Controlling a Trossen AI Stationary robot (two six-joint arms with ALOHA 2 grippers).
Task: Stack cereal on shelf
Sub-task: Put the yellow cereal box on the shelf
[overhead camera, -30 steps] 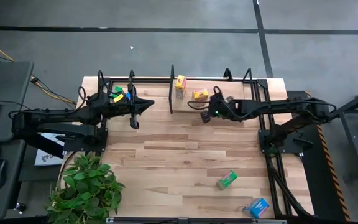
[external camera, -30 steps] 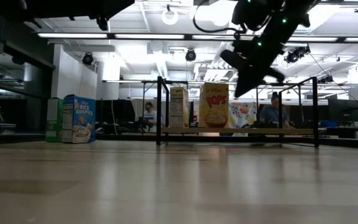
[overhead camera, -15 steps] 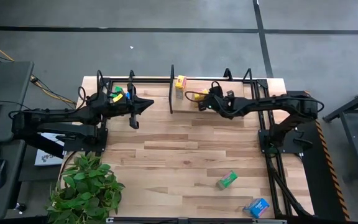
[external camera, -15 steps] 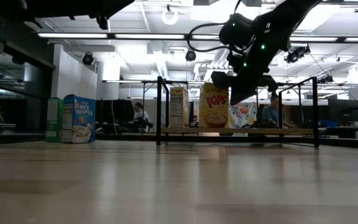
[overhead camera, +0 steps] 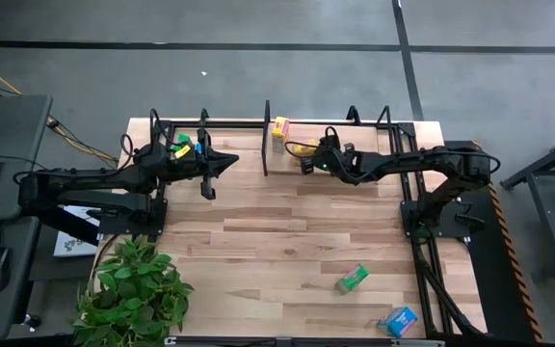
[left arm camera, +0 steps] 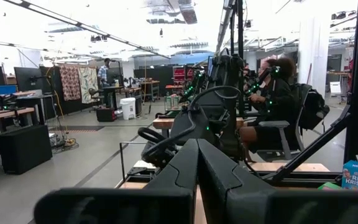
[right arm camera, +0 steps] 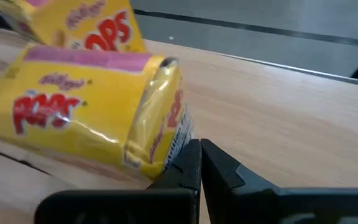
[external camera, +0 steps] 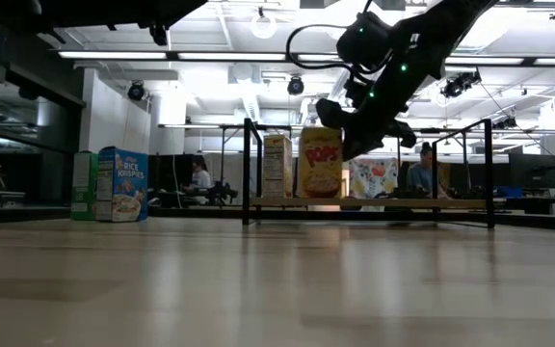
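The shelf [overhead camera: 355,123] stands along the table's far edge. Two yellow cereal boxes stand upright on its board [external camera: 374,202]: one at the left [overhead camera: 279,128], narrow side on in the low view [external camera: 277,166], and a Pops box [overhead camera: 301,146] [external camera: 321,162] beside it. My right gripper [overhead camera: 308,162] [right arm camera: 201,155] is shut at that Pops box's right side. A blue box [external camera: 121,183] and a green box [external camera: 85,185] stand farther left. My left gripper [overhead camera: 229,159] [left arm camera: 197,163] is shut and empty, hovering near the shelf's left part. A green box [overhead camera: 352,279] and a blue box [overhead camera: 398,321] lie on the near right of the table. My right gripper's shut fingertips [right arm camera: 191,152] meet the Pops box's narrow side panel [right arm camera: 171,140], near a corner. They come at it from the table's right, slanting down. The box stands upright on the shelf board.
The shelf's black uprights [external camera: 248,169] and rails [external camera: 461,130] frame the boxes. A potted plant [overhead camera: 138,289] sits at the table's near left corner. People sit in the room behind [external camera: 422,173].
My right gripper has gone toward the table's far edge and left, to the Pops box. The box has slid left along the shelf board toward the other yellow box and still stands upright.
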